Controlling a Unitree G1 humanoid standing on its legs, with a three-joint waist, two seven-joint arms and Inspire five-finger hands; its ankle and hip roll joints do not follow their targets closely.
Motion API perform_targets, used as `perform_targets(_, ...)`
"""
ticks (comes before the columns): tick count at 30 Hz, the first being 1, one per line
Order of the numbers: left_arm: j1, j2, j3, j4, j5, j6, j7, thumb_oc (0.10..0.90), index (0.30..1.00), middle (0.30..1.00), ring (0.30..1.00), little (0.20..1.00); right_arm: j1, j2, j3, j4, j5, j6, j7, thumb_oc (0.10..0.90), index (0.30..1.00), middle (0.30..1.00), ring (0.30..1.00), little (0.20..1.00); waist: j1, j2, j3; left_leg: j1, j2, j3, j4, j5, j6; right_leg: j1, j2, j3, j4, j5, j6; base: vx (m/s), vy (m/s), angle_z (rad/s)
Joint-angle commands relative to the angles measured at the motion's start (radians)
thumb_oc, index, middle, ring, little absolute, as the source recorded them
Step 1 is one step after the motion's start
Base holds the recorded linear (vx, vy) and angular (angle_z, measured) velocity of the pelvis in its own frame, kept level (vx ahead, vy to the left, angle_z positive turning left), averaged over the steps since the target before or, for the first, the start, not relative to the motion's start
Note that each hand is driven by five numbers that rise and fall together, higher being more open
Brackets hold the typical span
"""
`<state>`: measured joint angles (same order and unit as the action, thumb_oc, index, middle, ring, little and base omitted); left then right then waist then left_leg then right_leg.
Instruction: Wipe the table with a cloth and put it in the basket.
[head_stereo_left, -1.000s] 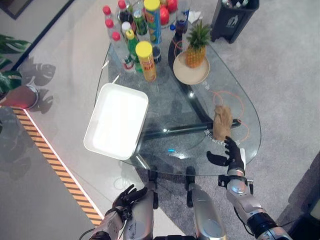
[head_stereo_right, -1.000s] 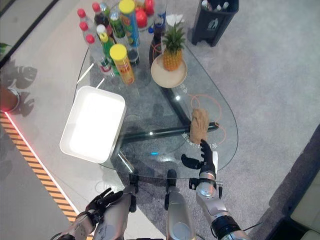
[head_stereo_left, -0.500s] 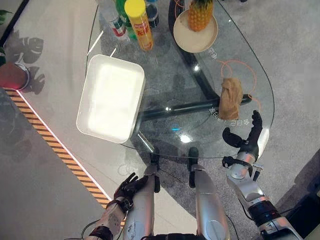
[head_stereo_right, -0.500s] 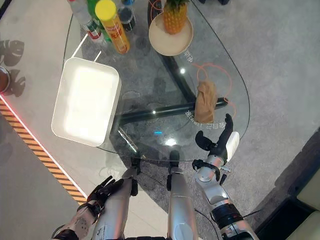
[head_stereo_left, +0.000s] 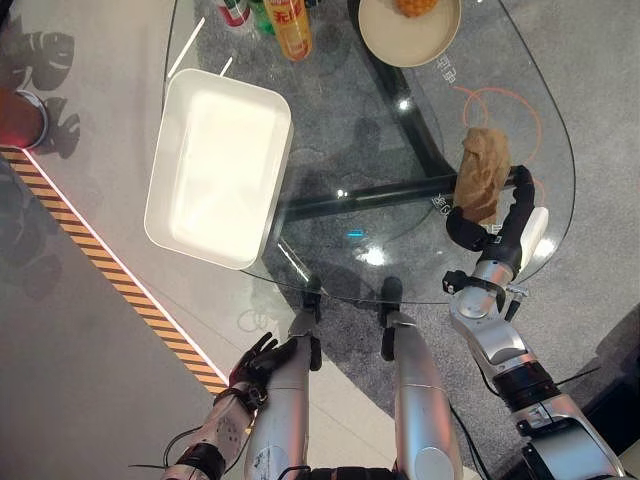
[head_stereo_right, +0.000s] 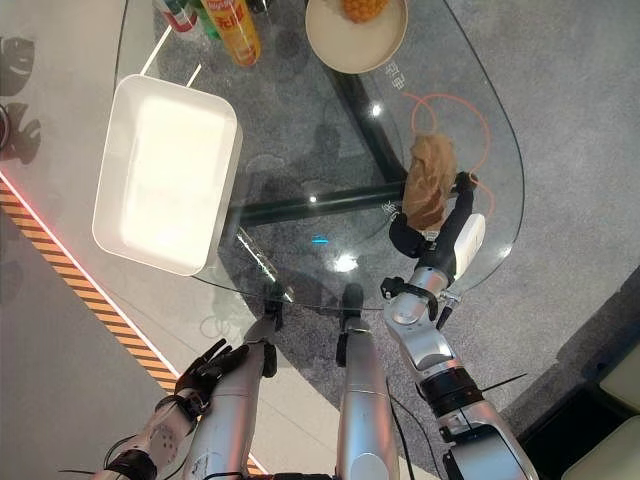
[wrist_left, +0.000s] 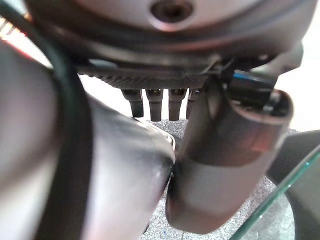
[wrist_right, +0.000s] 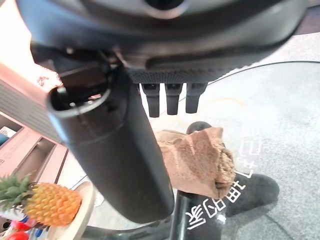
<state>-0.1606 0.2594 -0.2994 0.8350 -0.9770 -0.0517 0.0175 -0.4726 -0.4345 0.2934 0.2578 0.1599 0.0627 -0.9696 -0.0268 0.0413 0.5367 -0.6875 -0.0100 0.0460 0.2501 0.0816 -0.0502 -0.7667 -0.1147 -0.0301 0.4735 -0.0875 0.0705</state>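
Where the brown cloth (head_stereo_left: 483, 172) lies bunched on the right side of the frame, it rests on a clear glass worktop (head_stereo_left: 340, 150) with a rounded edge, through which a dark crossing frame and grey carpet show. One cloth is visible, lying near the worktop's right rim, beside orange ring marks printed on the glass.

Just below and right of the cloth, the right robot hand (head_stereo_left: 500, 222) reaches up over the glass edge, its fingers straight and spread, the thumb held out toward the left; the fingertips sit right beside the cloth's lower end, and whether they touch it cannot be told. Its wrist view shows the straight fingers (wrist_right: 167, 98) above the cloth, curled round nothing.

One white rectangular basket (head_stereo_left: 165, 200) hangs over the worktop's left edge in the upper left of the frame. One beige plate (head_stereo_left: 385, 42) with a pineapple (wrist_right: 45, 202) stands at the top edge, and bottles (head_stereo_left: 288, 14) cluster beside it.

At the lower left, the left robot hand (head_stereo_left: 258, 363) hangs low with relaxed, loosely spread fingers, over pale floor crossed by an orange-and-black striped strip (head_stereo_left: 120, 290).
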Motion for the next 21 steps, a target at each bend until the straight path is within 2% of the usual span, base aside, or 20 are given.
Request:
perform_targets(1,0.06,-0.024,-0.033,-0.016,-0.017,0.04,0.015,0.8,0.9,0.9,0.9,0.9,0.024,-0.058,-0.038,-0.131,0.0,-0.036,-0.096,0.8,0.9,0.9,0.9,0.9,-0.008,0.004,-0.017,-0.074,-0.049,0.024,0.17,-0.13,0.023,0.002,0.025,-0.059,-0.14,0.119,0.003,0.04,0.019,-0.02)
perform_targets(10,0.051,-0.016,-0.05,-0.058,-0.049,0.04,0.036,0.8,0.9,0.9,0.9,0.9,-0.027,-0.084,-0.058,-0.083,0.056,-0.02,-0.174,0.8,0.9,0.9,0.9,0.9,0.0,0.026,-0.017,-0.151,-0.05,0.022,0.193,-0.126,0.024,-0.084,0.026,-0.05,-0.119,0.13,0.007,0.01,0.007,-0.01)
perform_targets(21,0.03,-0.006,-0.074,-0.081,-0.076,0.04,0.046,0.8,0.9,0.9,0.9,0.9,-0.122,-0.128,-0.055,-0.002,0.091,-0.043,-0.162,0.8,0.9,0.9,0.9,0.9,0.013,0.049,-0.017,-0.21,-0.053,0.02,0.205,-0.119,0.02,-0.151,0.025,-0.045,-0.105,0.139,0.01,0.0,0.0,0.0)
